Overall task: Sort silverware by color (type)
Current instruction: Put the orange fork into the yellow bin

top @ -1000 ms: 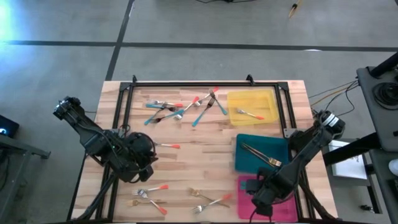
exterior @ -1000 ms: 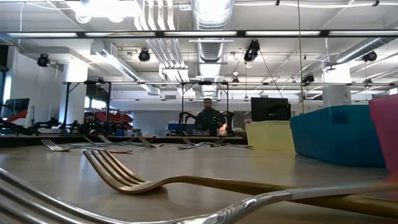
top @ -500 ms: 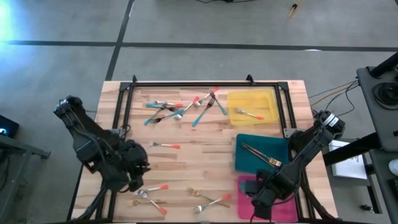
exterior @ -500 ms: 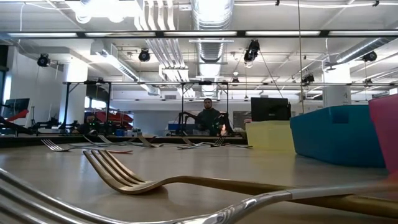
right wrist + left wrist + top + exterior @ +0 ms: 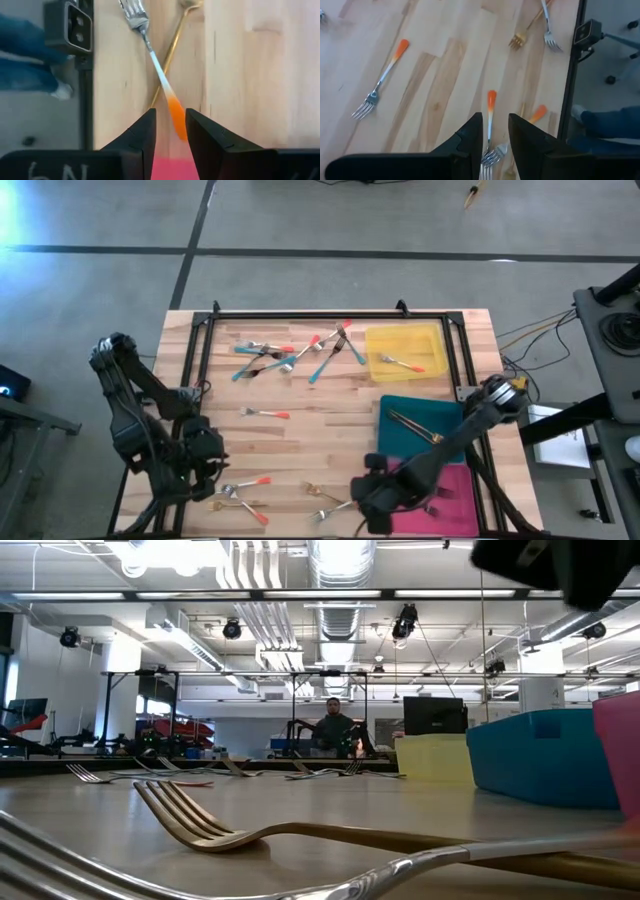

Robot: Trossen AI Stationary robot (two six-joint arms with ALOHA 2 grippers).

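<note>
Poised over forks at the table's near edge.

Right gripper [image 5: 170, 135] open above an orange-handled fork [image 5: 159, 75] crossing a gold fork [image 5: 172, 50]; left gripper [image 5: 495, 145] open, another orange-handled fork [image 5: 490, 125] on the table below.

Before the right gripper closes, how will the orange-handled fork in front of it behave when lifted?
The orange-handled fork looks slim and rigid, so probably light and stiff. It lies flat on the wooden table, so the open right gripper may slip off it. Its handle crosses a gold fork, which might shift too.
</note>
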